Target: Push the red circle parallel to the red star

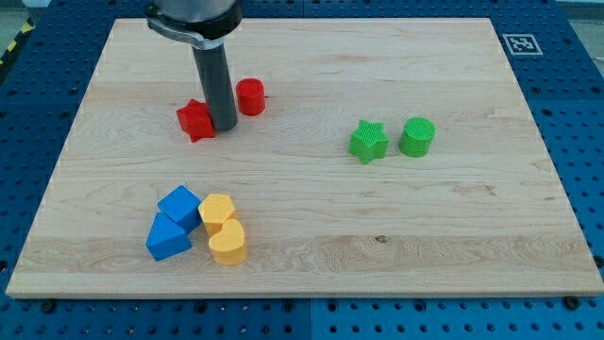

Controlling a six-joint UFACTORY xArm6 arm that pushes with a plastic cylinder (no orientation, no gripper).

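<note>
The red circle (250, 96) is a short, upright, smooth-looking cylinder, standing on the wooden board (311, 236) toward the view's upper left, just right of the rod. My tip (225, 126) rests on the board between the red circle and the red star (195, 120), touching or nearly touching the star; having no fingers, the rod holds nothing. The only marking is a black-and-white square tag (518, 43) at the board's upper right corner, with no readable writing.

— What colours sit on the pale wood-grain worktop (311, 227)?
— A red star (195, 120) and red circle (250, 96); a green star (368, 142) and green cylinder (416, 137).
— Nearer the bottom?
— Two blue blocks (173, 224) and two yellow blocks (223, 228). The rod is dark grey; the surround, blue.
</note>
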